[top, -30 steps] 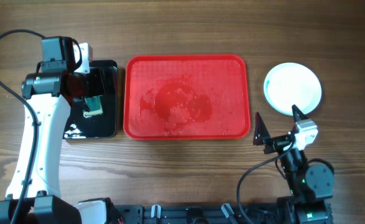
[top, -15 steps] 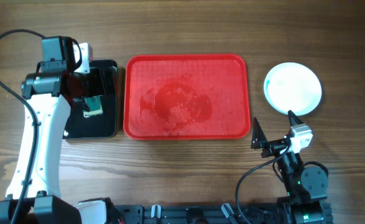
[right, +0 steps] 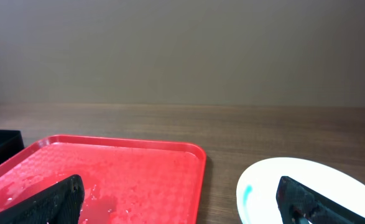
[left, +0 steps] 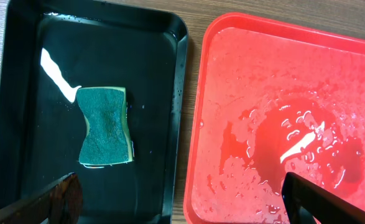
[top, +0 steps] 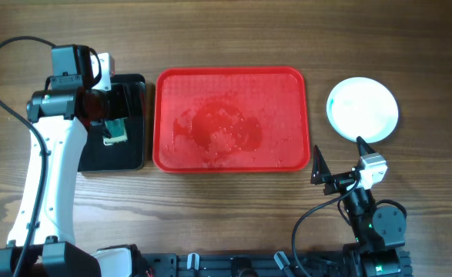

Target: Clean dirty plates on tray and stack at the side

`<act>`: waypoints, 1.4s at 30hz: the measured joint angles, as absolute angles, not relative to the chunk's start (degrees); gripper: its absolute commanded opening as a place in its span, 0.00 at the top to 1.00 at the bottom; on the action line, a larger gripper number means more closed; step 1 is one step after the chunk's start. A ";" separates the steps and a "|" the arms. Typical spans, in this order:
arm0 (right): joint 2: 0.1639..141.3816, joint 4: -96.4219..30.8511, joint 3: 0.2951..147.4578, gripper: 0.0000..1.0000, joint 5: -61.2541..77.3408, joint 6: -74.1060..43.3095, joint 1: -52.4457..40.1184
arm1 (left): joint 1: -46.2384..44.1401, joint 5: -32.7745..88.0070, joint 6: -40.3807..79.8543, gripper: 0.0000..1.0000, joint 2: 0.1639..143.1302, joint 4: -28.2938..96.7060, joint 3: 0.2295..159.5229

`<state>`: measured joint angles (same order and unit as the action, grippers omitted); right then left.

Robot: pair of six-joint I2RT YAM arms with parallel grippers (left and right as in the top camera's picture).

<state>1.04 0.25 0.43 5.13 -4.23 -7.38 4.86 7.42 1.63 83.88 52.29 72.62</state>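
The red tray (top: 232, 117) lies mid-table, wet and with no plates on it; it also shows in the left wrist view (left: 294, 124) and right wrist view (right: 120, 174). A stack of plates (top: 363, 108), white on top, sits on the table right of the tray, also in the right wrist view (right: 306, 186) with a blue streak near its edge. My left gripper (left: 182, 199) is open and empty above the gap between the black tray and the red tray. My right gripper (top: 339, 163) is open and empty, pulled back near the front edge, below the plates.
A black tray (top: 118, 123) stands left of the red tray and holds a green sponge (top: 116, 131), also in the left wrist view (left: 104, 126), with some water. Wooden table (top: 233, 38) all round.
My right gripper has pulled back a little toward the table's front edge from the plate stack. The left arm has not moved.
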 measured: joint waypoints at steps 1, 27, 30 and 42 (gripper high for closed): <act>1.04 0.25 0.43 0.00 5.13 -4.23 -7.38 | 4.86 7.42 1.63 0.00 83.88 52.29 72.62; 1.04 0.19 0.38 0.00 5.13 -4.27 -7.38 | 3.25 8.99 1.63 0.00 20.49 3.16 25.87; 1.04 0.19 0.38 0.00 5.13 -4.27 -7.38 | 2.37 8.91 1.63 0.00 12.62 -2.61 15.70; 1.04 0.16 0.38 0.00 5.13 -4.27 -7.38 | 1.10 7.14 1.63 0.00 0.75 1.23 1.21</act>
